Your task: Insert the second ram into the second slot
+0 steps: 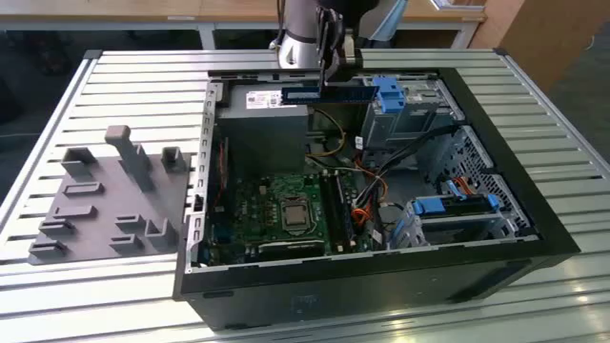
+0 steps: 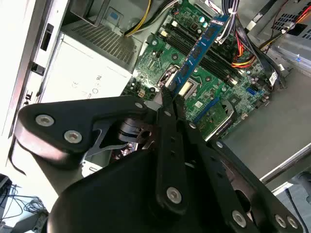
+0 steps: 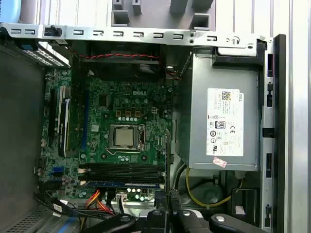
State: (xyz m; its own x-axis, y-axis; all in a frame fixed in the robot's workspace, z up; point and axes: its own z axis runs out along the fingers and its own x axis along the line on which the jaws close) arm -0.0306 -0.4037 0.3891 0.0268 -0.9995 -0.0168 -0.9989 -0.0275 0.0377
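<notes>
In the exterior view my gripper (image 1: 329, 83) hangs over the far end of the open computer case (image 1: 381, 275), shut on the second ram (image 1: 305, 94). The stick is dark blue with a pale label and lies level above the power supply, well above the board. The second wrist view shows the black fingers (image 2: 165, 104) pinching the middle of the ram (image 2: 201, 46), which juts out over the green motherboard (image 2: 214, 111). The long memory slots (image 3: 121, 172) run beside the processor socket (image 3: 125, 137); a blue strip (image 3: 121, 183) lies in the outermost row.
A grey power supply (image 1: 262, 128) fills the case's far corner on the exterior view's left. Bright blue drive-bay clips (image 1: 389, 93) and metal cages stand on the exterior view's right. Orange and black cables (image 1: 367, 200) cross near the slots. A grey pegged fixture (image 1: 105, 207) lies outside the case.
</notes>
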